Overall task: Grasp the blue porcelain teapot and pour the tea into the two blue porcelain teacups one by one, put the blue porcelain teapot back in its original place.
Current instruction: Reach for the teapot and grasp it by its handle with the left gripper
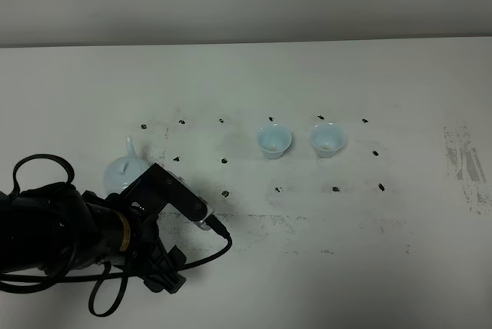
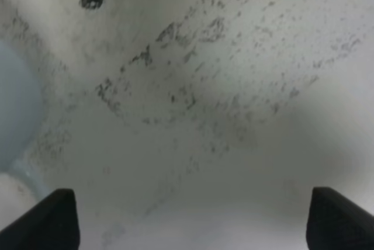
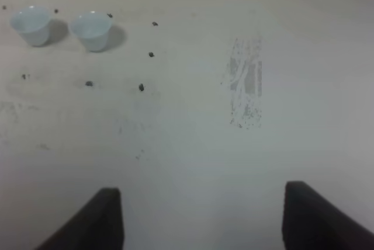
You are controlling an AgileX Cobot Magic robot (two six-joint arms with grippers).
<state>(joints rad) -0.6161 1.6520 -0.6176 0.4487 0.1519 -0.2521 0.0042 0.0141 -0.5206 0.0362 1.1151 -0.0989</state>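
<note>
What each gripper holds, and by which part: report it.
Nothing is held. The left gripper is open beside the blue porcelain teapot, with nothing between its jaws. The right gripper is open too, likewise empty.

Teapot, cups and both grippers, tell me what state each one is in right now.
Teapot: upright, not gripped.
Cup nearer teapot: upright, untouched.
Farther cup: upright, untouched.
Left gripper: open, empty, beside the teapot.
Right gripper: open, empty, away from both cups.
</note>
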